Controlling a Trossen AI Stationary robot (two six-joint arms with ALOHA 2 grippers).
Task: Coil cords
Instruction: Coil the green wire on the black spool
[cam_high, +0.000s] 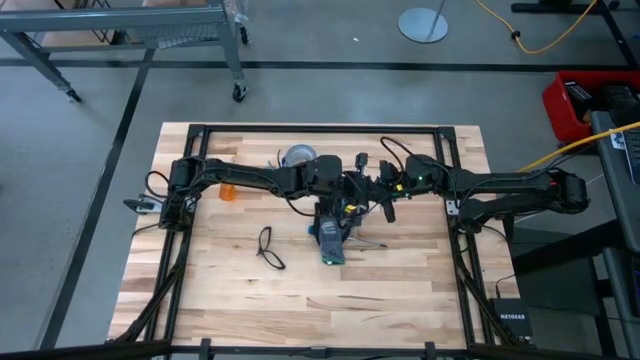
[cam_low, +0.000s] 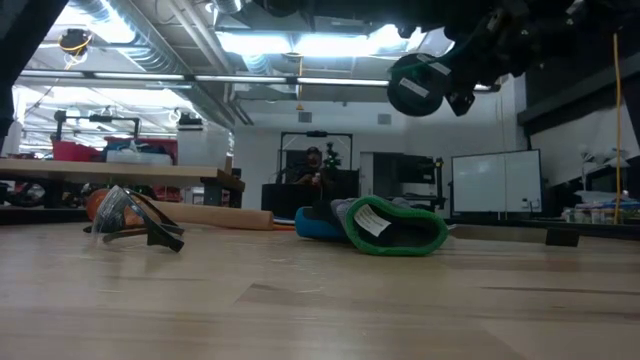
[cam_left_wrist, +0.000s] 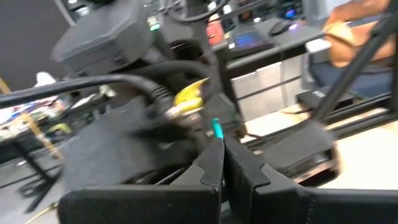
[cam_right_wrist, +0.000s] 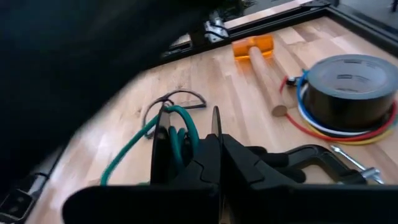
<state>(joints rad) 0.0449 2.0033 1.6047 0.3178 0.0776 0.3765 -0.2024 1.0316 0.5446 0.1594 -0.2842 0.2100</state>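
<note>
Two dark, matte arms: left arm, right arm. Black cabling looped along both. Small green lights near right wrist. Left fingers black, angular, tapered; yellow connector and teal tip behind. Right fingers black, flat-sided.

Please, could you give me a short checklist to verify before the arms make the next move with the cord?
1. Left claw shut: ok, the fingers meet and a teal bit shows at their tips.
2. Right claw shut: ok.
3. Teal cord truly gripped: cannot tell; it hangs in loops beside the right claw.
4. Round disc lifted off the table: not ok, it is still on the table.
5. Space under the claws free: not ok, the glove lies there.
6. Dark loop out of the way: ok, it lies apart from both claws.
</note>
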